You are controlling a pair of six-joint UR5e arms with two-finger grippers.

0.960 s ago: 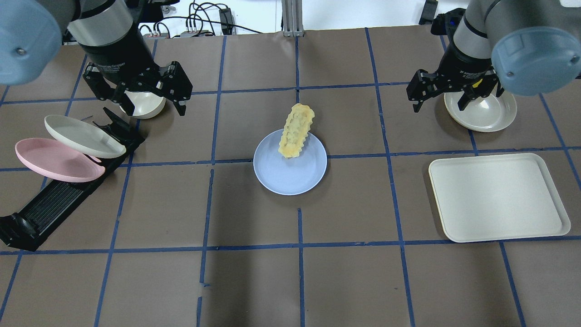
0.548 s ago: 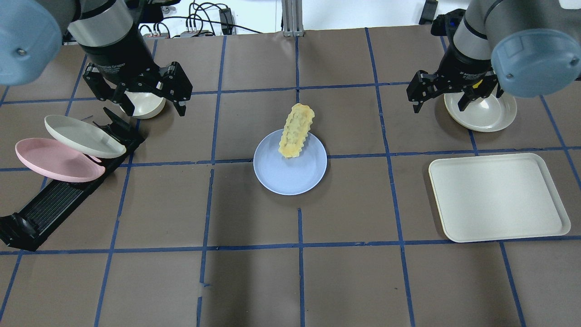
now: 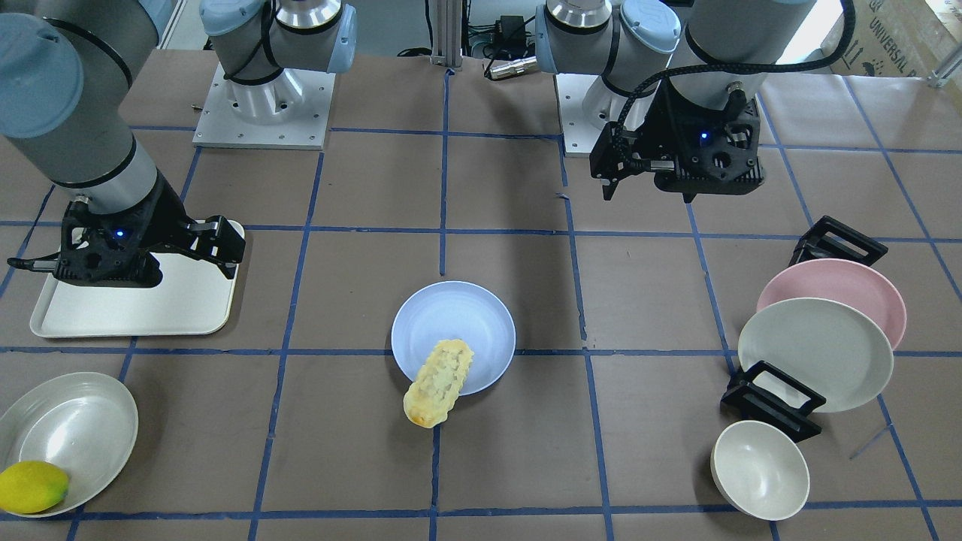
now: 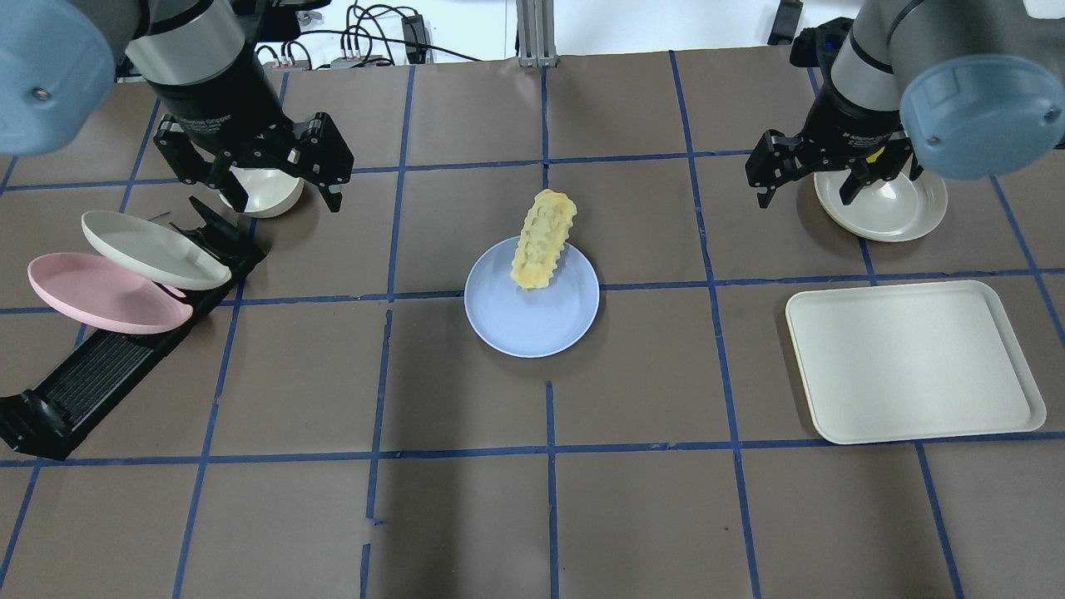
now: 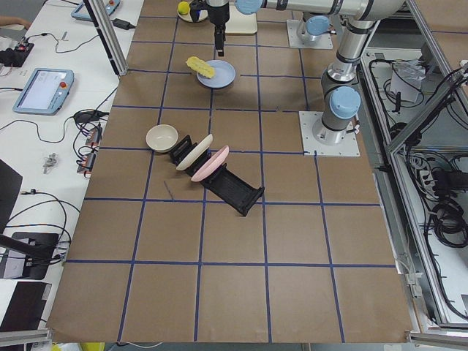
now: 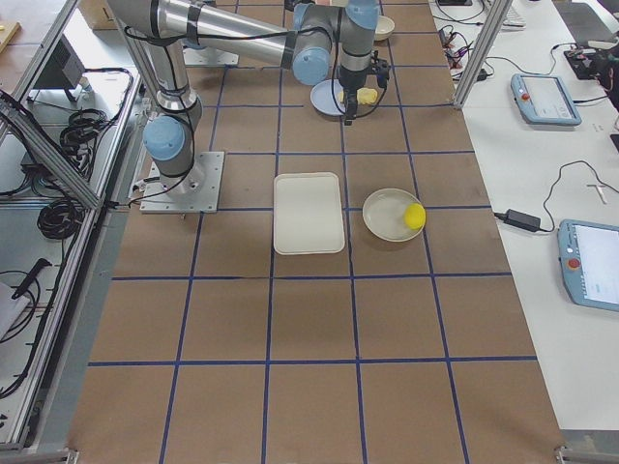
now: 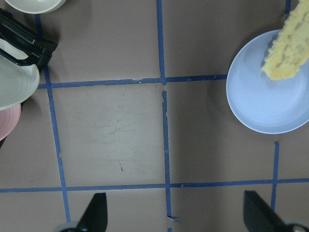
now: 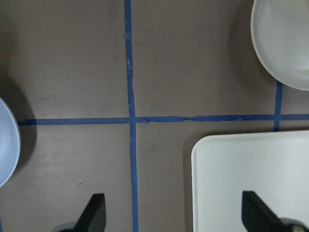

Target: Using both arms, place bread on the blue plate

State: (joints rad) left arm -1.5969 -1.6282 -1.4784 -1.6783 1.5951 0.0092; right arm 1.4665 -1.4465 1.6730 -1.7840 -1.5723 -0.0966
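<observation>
The bread (image 4: 545, 240) lies with its near half on the blue plate (image 4: 532, 324) and its far end hanging over the rim above the table. It also shows in the front view (image 3: 438, 383) across the plate's rim (image 3: 451, 315). My left gripper (image 4: 284, 190) is open and empty, raised above the table left of the plate. Its wrist view shows its open fingers (image 7: 94, 215), the plate (image 7: 270, 108) and the bread (image 7: 289, 48). My right gripper (image 4: 805, 187) is open and empty, raised to the plate's right, and the plate's edge (image 8: 7, 145) shows in its wrist view.
A white tray (image 4: 915, 362) lies at the right. A cream plate (image 3: 68, 428) beyond it holds a lemon (image 3: 31, 487). At the left, a black rack (image 4: 100, 374) holds a pink plate (image 4: 104, 293) and a cream plate (image 4: 154, 249). A white bowl (image 3: 759, 469) stands beside it.
</observation>
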